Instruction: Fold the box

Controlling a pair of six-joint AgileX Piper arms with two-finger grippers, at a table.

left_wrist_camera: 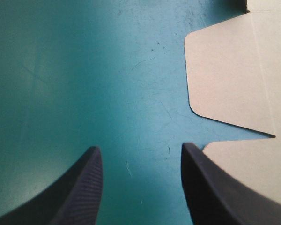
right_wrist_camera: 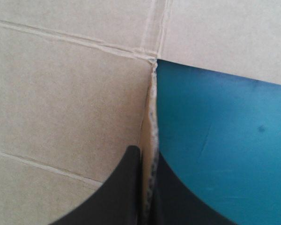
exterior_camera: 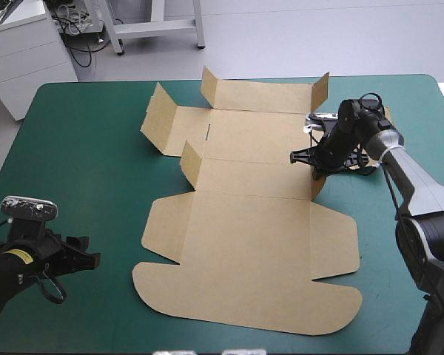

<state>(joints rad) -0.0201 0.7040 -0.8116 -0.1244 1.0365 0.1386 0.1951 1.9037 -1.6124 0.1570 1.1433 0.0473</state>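
Your right gripper [exterior_camera: 311, 157] pinches the box's [exterior_camera: 244, 244] right flap [exterior_camera: 317, 185] to stand it upright; the box lies mostly flat in the middle of the table [exterior_camera: 81, 148], and your left gripper [exterior_camera: 81, 260] hovers partly open near its left edge

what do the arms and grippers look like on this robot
The left gripper and the right gripper each have two broad black fingers shaped like curved fins, with a fine ribbed texture. The right arm is smooth silver-grey, with a black wrist section and a pale band between. The left arm looks black, with a small yellow label.
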